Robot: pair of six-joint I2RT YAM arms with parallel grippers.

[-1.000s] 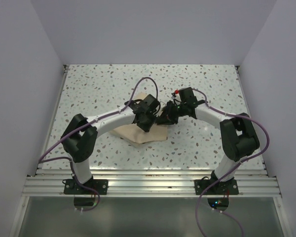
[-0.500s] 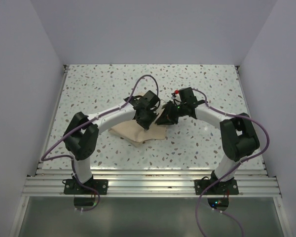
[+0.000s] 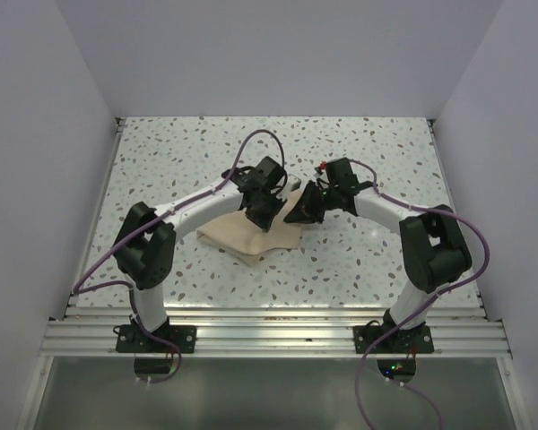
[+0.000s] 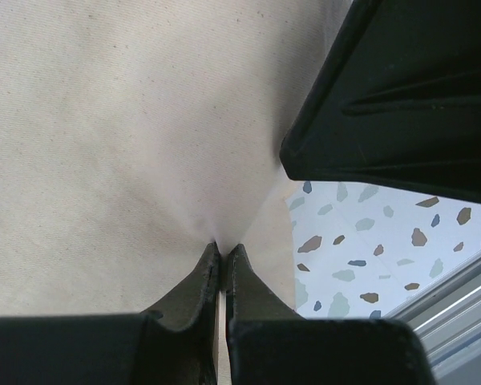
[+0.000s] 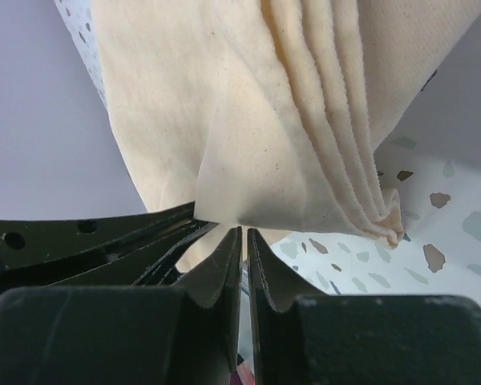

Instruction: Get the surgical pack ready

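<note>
The tan cloth [image 3: 247, 238] of the surgical pack lies crumpled mid-table, its far part lifted between the two grippers. My left gripper [image 3: 263, 209] is shut, pinching a pucker of the cloth [image 4: 128, 144] at its tips [image 4: 221, 247]. My right gripper [image 3: 299, 213] faces it from the right. Its jaws [image 5: 244, 231] are closed to a thin slit on the lower edge of a hanging fold of cloth [image 5: 264, 144], whose stacked layers show at the right. The steel tray, instruments, brown strips and gauze pads are not in view.
The speckled tabletop [image 3: 368, 161] surrounds the cloth. White walls enclose the back and both sides, and a metal rail [image 3: 278, 336] runs along the near edge. Purple cables loop over both arms. The right gripper's black body [image 4: 401, 88] fills the left wrist view's upper right.
The left gripper has moved a little toward the far side of the table. The cloth's lifted part has gone with it.
</note>
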